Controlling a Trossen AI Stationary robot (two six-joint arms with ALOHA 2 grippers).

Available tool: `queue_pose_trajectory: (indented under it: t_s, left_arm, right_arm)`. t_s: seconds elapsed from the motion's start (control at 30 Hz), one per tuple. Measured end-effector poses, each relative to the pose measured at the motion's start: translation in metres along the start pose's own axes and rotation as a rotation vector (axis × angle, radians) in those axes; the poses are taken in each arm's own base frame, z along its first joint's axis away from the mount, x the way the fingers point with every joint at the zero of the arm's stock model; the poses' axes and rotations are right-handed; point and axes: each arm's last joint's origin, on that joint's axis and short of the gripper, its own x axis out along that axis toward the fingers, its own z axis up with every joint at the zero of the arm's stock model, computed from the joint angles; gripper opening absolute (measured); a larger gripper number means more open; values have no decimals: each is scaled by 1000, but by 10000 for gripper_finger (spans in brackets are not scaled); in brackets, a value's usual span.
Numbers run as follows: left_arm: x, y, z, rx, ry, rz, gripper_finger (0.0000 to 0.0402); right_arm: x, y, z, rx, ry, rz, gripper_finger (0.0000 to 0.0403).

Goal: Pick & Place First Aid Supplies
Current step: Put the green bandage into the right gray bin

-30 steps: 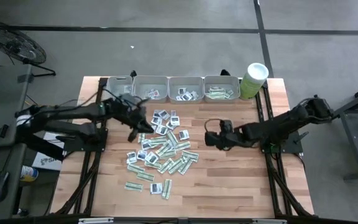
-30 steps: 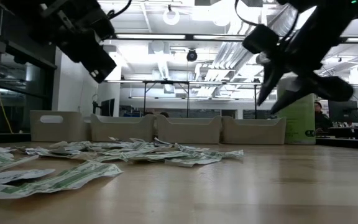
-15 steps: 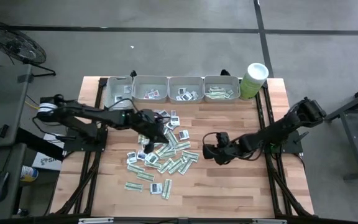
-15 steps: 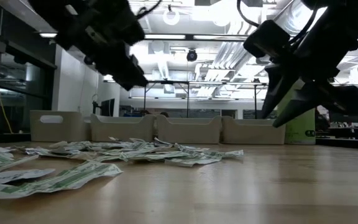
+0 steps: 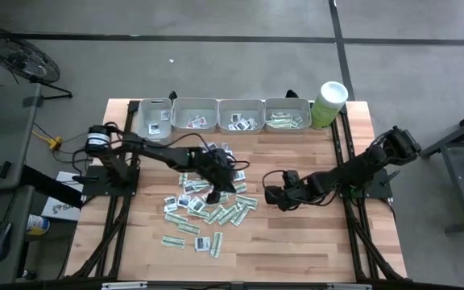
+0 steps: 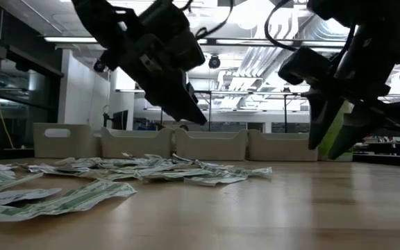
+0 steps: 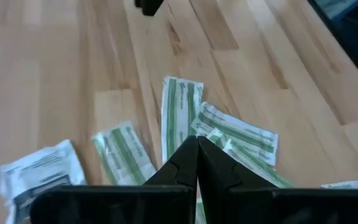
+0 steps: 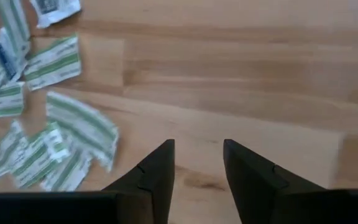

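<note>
My left claw is clenched tight, fingertips pressed together with nothing between them that I can see. It hangs over the middle of the scattered pile of small flat green-and-white and white sachets on the pale wooden slat table. Just past the tips lies one narrow green-striped strip sachet, its long axis running straight away from my fingers. A second strip fans off at a slant beside it, touching or overlapping it near my tips. A third strip lies on the other side, also slanted. A squarish white sachet with dark print sits farther out, tilted.

My right claw is released, fingers apart, empty. It hovers above bare wood just beside the pile's right edge. The nearest green strips lie diagonally across the boards.

Overall the pile points every which way, with no common axis.

Along the far table edge stand four grey rectangular plastic trays, some holding sachets. Next to them stands a tall pale green tub with white lid.
</note>
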Motion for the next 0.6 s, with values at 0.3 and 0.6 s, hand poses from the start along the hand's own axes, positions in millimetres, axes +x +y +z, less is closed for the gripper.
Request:
queue_pose_trajectory:
  t_s: [0.3, 0.6]
  left_arm:
    - [6, -5, -2, 112, 27, -87, 0]
    - [8, -12, -2, 264, 22, -75, 0]
  right_arm:
    - [-1, 13, -5, 83, 76, 120, 203]
    - [4, 18, -3, 132, 75, 157, 221]
